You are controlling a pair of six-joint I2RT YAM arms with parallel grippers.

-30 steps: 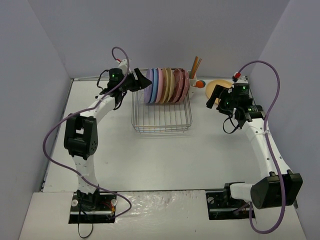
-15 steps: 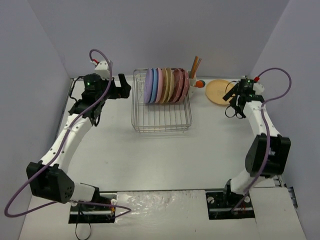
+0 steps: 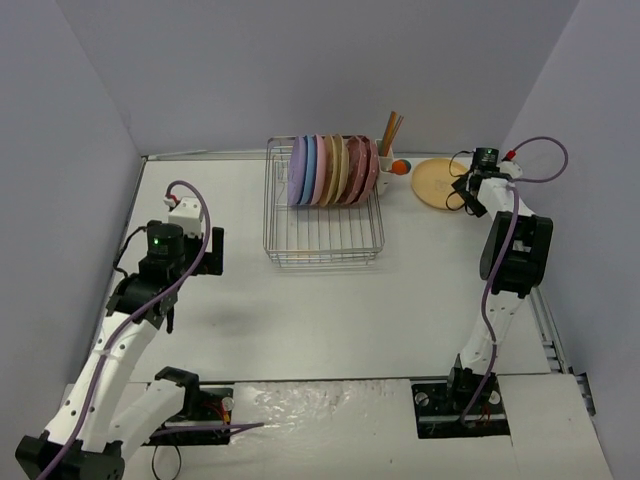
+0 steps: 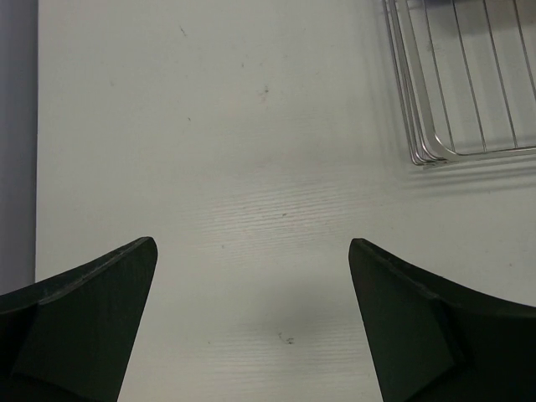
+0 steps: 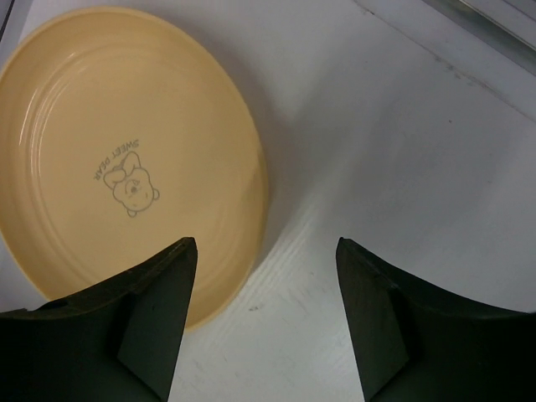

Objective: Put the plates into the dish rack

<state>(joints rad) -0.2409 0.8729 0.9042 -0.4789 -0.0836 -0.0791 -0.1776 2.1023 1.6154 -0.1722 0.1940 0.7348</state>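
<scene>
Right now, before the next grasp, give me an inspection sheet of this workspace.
Surface: white table, a few faint specks.
Job's things: dish rack holds a row of plates upright at its far end; orange-yellow plate lies flat on the table to the rack's right.
Clutter: white utensil cup with sticks on the rack's right side; small orange item beside it.
Grippers: left gripper open above the table; right gripper open, fingers straddling the orange-yellow plate's rim.
Cables: purple cables loop along both arms, apart from the rack.
Surroundings: plain walls on three sides.
</scene>
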